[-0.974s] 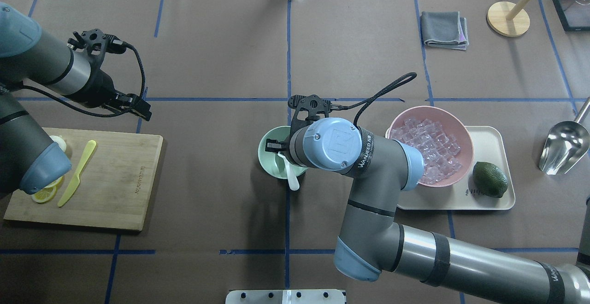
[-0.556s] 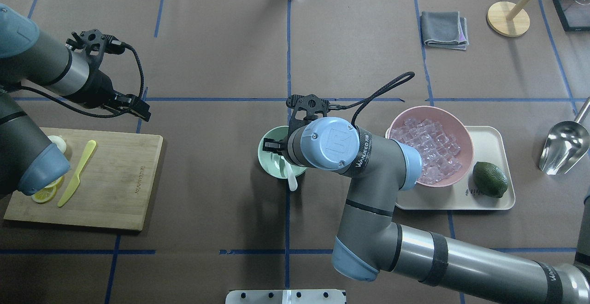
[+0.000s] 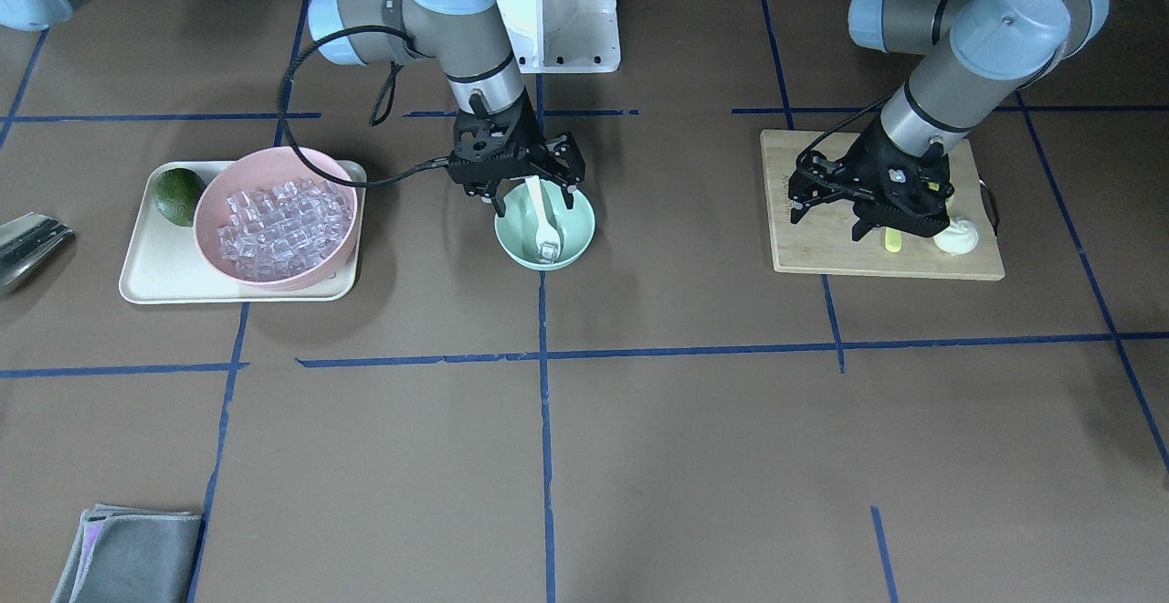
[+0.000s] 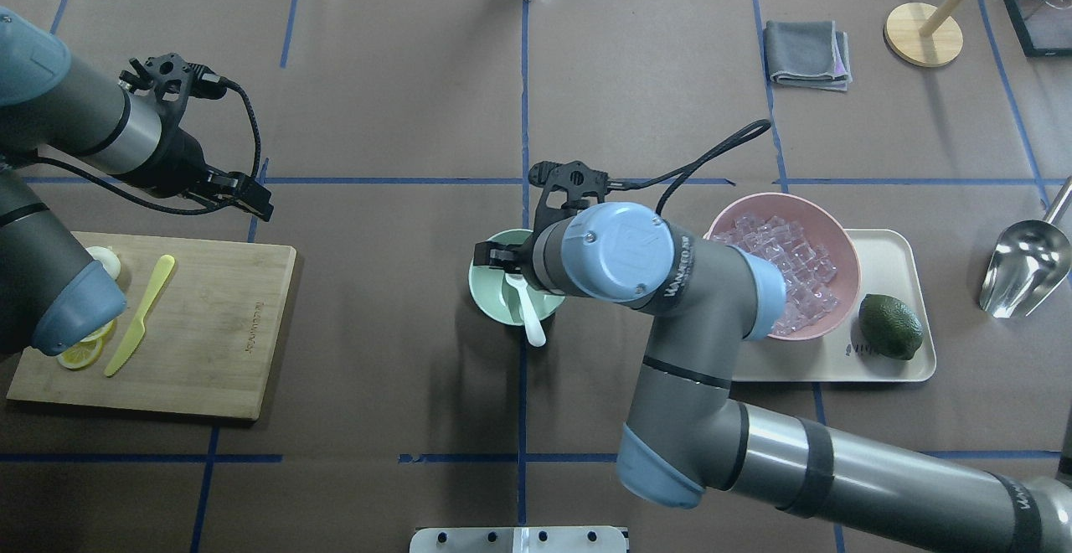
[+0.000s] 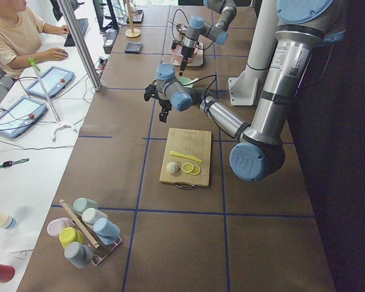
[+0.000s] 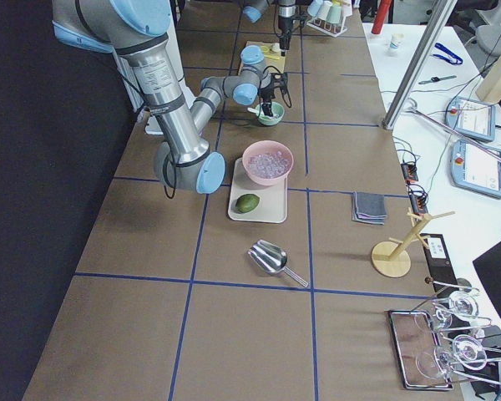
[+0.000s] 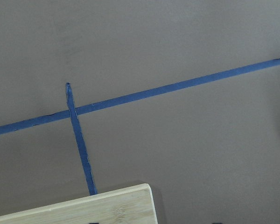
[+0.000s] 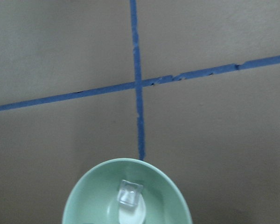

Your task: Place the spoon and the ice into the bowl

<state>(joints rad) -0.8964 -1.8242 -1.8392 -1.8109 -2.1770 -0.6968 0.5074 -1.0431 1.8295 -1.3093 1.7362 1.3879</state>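
Observation:
The mint-green bowl [image 4: 494, 293] stands at the table's middle and also shows in the front view [image 3: 575, 238]. The white spoon [image 3: 542, 206] lies in it, scoop down, handle leaning over the rim on the robot's side [image 4: 533, 327]. One clear ice cube [image 8: 130, 192] sits on the scoop. My right gripper [image 3: 532, 196] hangs just above the bowl, open, its fingers on either side of the handle without touching it. More ice [image 4: 787, 272] fills the pink bowl [image 4: 849, 255]. My left gripper [image 3: 826, 219] is open and empty above the cutting board's far edge.
The pink bowl and a green avocado [image 4: 889, 327] sit on a beige tray [image 4: 888, 243]. A metal scoop [image 4: 1026, 268] lies at the far right. The cutting board [image 4: 218, 327] holds a yellow-green knife [image 4: 138, 314], lemon slices [image 4: 79, 354] and a white lump [image 3: 957, 238].
My right wrist has shifted slightly to the right and away from the robot. The spoon stays leaning in the bowl. The left arm has hardly moved.

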